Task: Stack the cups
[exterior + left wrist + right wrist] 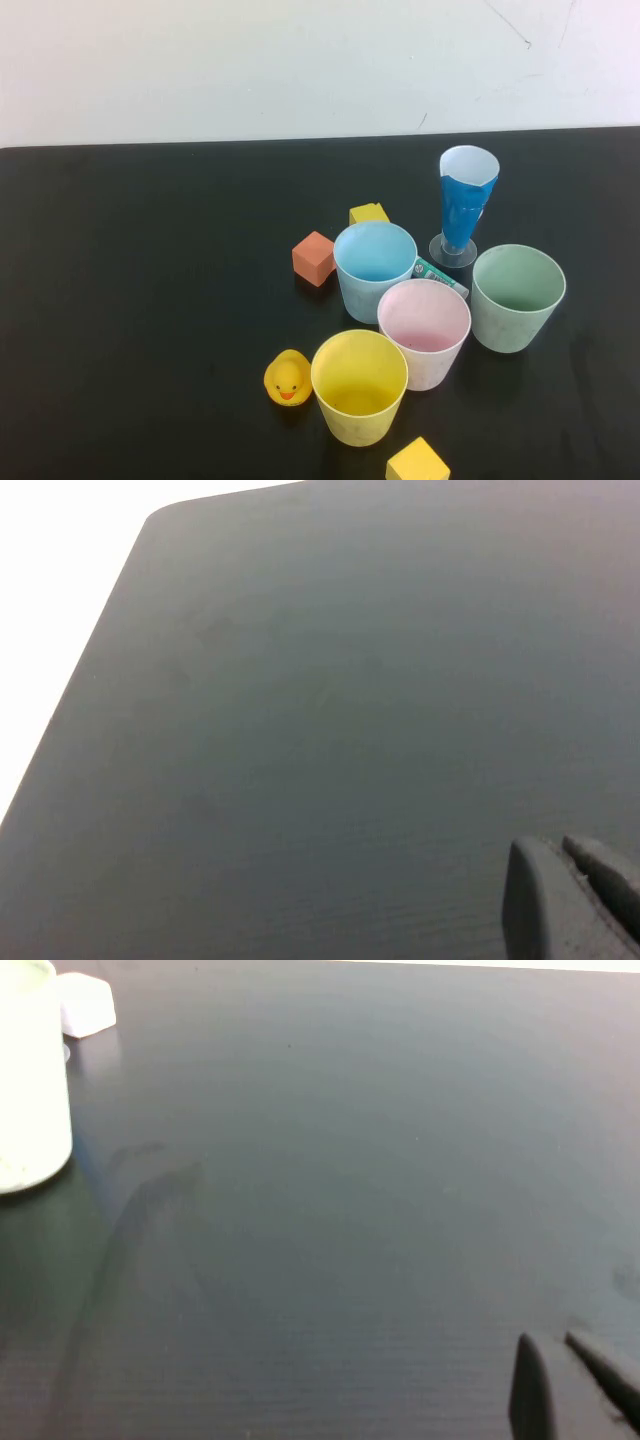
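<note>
Four cups stand upright and unstacked, close together on the right half of the black table (130, 300), so the first grasp is not yet made. From left to right: the yellow cup (359, 386) is nearest the robot, beside a rubber duck (287, 379); the blue cup (375, 269) is behind it; the pink cup (424, 331) touches it; the green cup (517, 296) stands a little apart. The left gripper (570, 895) and the right gripper (570, 1385) both hover over bare table, fingers together, holding nothing. I think the green cup is best to take first: open wide, pinch one wall, lift straight up, and keep away from the tall stemmed glass (463, 205).
</note>
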`<state>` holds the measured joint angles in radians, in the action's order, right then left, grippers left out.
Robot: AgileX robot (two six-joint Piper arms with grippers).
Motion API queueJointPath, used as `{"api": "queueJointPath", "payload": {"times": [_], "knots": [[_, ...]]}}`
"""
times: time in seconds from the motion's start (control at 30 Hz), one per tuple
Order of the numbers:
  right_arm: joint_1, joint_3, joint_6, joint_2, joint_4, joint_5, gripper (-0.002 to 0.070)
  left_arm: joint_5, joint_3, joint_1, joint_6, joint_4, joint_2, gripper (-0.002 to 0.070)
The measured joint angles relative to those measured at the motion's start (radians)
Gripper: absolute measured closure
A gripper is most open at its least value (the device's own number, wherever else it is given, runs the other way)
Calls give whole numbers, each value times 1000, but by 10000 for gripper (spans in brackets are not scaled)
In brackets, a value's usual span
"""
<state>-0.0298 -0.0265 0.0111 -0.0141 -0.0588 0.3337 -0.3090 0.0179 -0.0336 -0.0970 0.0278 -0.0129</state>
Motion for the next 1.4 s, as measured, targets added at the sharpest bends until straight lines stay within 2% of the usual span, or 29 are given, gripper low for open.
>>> {"api": "queueJointPath", "payload": {"times": [1.17, 1.27, 1.33, 1.4], "knots": [[0, 0, 3, 0, 35, 0, 678, 0, 0, 0, 0, 3, 0, 677], [0, 0, 3, 0, 129, 0, 679, 23, 0, 0, 0, 98, 0, 677], [0, 0, -11, 0, 237, 0, 679, 57, 2, 0, 0, 257, 0, 677], [0, -2, -49, 0, 411, 2, 678, 113, 2, 0, 0, 483, 0, 677]]}}
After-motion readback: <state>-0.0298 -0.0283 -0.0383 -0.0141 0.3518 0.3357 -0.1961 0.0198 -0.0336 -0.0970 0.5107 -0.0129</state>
